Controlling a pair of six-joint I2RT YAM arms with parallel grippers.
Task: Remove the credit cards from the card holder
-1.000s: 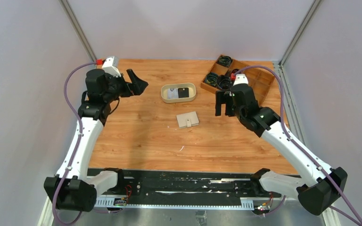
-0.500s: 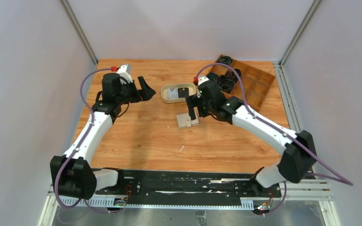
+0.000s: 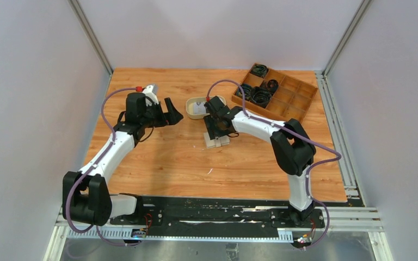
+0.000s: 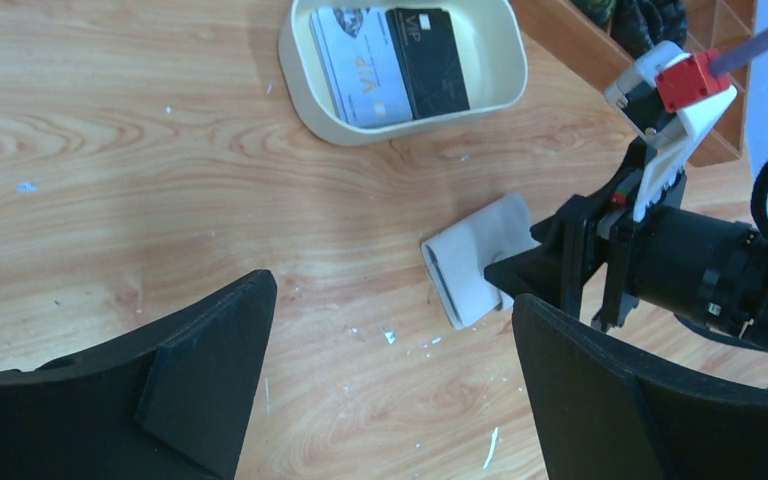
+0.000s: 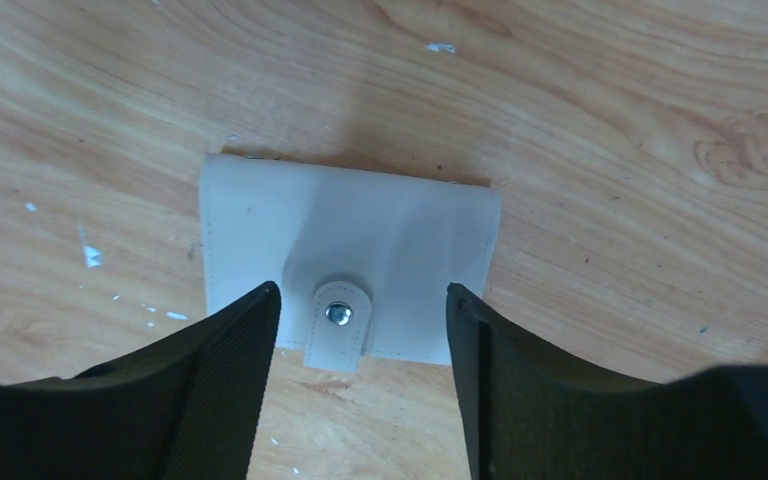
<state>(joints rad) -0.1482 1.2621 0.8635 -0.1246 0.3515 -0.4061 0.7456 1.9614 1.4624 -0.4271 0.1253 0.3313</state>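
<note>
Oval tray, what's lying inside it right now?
Inside the oval tray lie two cards side by side, a white card and a black card, both marked VIP. They cover most of the tray's floor, so anything beneath them cannot be seen.

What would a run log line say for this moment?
right end effector: open, astride snap tab of shut card holder | left end effector: open, empty, above table | credit cards: two in oval tray
</note>
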